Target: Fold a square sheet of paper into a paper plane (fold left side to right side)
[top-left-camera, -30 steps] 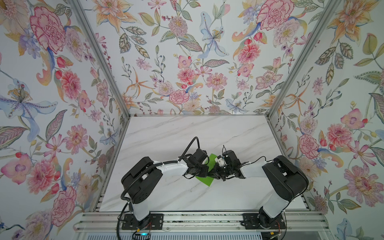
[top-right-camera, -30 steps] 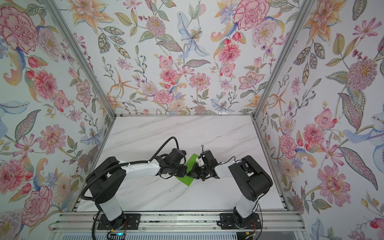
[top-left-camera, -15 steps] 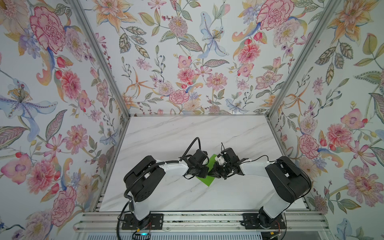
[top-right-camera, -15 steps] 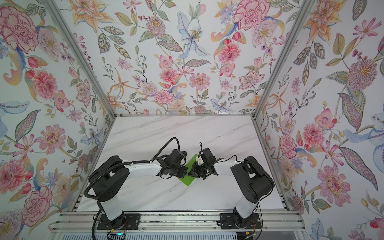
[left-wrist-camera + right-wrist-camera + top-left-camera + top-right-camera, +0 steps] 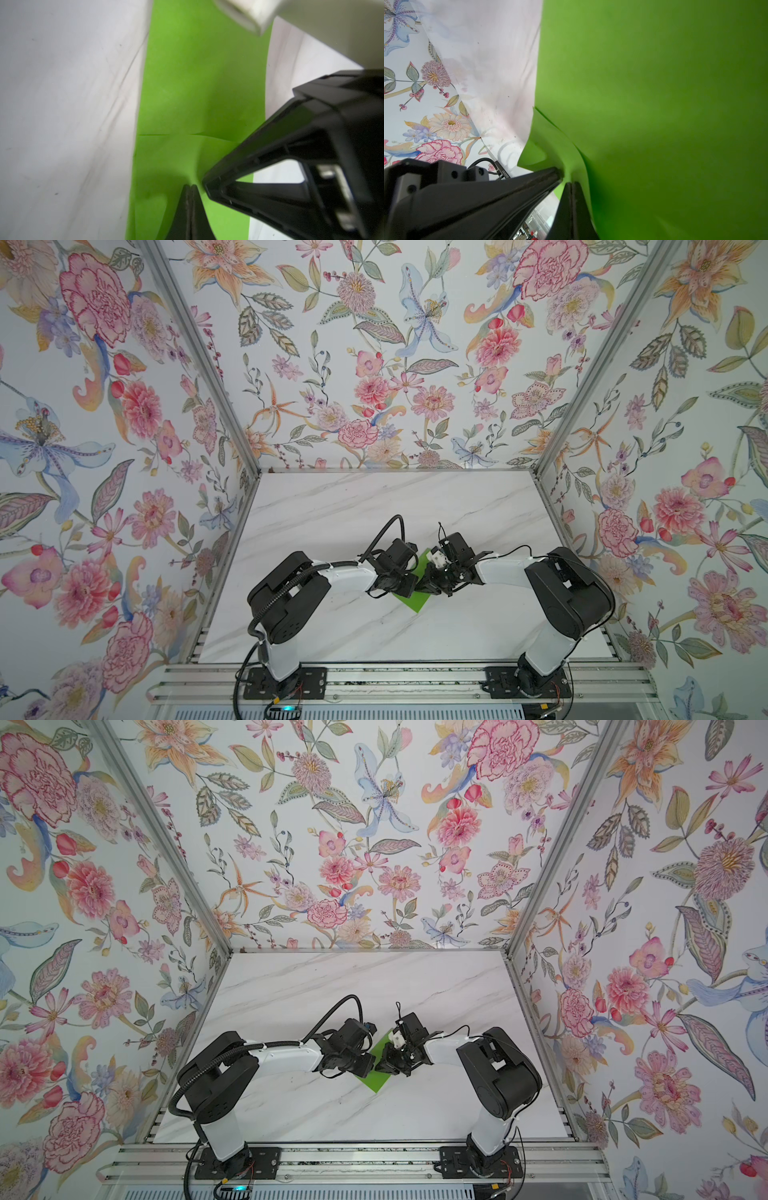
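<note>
In both top views we see the square sheet of paper (image 5: 415,602) lying partly folded on the marble table (image 5: 374,506) near its front middle, mostly hidden under the two arms. The left gripper (image 5: 410,590) and right gripper (image 5: 378,1065) meet tip to tip over it, which we judge suits a fold that needs one holder and one mover. From the left wrist, the sheet (image 5: 197,83) shows as a narrow green strip with a crease across it, so it looks already doubled. The left gripper (image 5: 190,187) has its jaws pressed together, and the paper puckers up toward its tip, so we take it to be pressing on the sheet there. The right gripper (image 5: 205,185) comes down just beside that spot. From the right wrist, that gripper (image 5: 572,185) likewise shows no gap between its jaws. Green paper (image 5: 654,104) rises along it, but we cannot tell whether it pinches the sheet or only pins it.
</note>
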### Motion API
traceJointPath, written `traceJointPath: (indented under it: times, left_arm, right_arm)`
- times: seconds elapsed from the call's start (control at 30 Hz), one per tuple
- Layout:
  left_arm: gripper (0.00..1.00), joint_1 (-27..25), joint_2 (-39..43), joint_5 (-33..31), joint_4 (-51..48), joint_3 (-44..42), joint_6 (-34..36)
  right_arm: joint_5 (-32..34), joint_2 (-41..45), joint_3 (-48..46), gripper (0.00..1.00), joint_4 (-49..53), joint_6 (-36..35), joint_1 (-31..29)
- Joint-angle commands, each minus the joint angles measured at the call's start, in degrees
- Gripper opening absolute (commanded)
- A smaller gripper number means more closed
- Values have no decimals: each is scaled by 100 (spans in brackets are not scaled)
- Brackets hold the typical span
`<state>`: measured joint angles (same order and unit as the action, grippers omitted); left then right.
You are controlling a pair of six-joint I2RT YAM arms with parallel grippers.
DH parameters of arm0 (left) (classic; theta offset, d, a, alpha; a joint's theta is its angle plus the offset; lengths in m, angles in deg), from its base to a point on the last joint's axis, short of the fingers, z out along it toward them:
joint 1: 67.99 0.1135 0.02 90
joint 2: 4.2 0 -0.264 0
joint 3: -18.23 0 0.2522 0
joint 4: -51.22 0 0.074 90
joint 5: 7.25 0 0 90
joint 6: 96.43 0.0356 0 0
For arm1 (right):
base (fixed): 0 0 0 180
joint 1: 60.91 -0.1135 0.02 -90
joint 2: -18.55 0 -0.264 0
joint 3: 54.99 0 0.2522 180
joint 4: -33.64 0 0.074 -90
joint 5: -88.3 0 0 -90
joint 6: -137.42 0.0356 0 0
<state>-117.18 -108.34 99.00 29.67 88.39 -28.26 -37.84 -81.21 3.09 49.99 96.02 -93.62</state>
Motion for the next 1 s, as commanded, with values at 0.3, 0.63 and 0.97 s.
traceJointPath:
  times: [0.3, 0.63, 0.97]
  left_arm:
    - [0, 131, 281, -313, -794, -818, -76]
    - [0, 612, 738, -339, -587, -1782, -474]
    - [0, 1067, 1307, -17, -421, -2252, -726]
  right_arm:
    - [378, -333, -564, 3, 105, 19, 307]
    - [336, -395, -523, 2, 93, 18, 310]
    - [294, -343, -531, 2, 87, 27, 300]
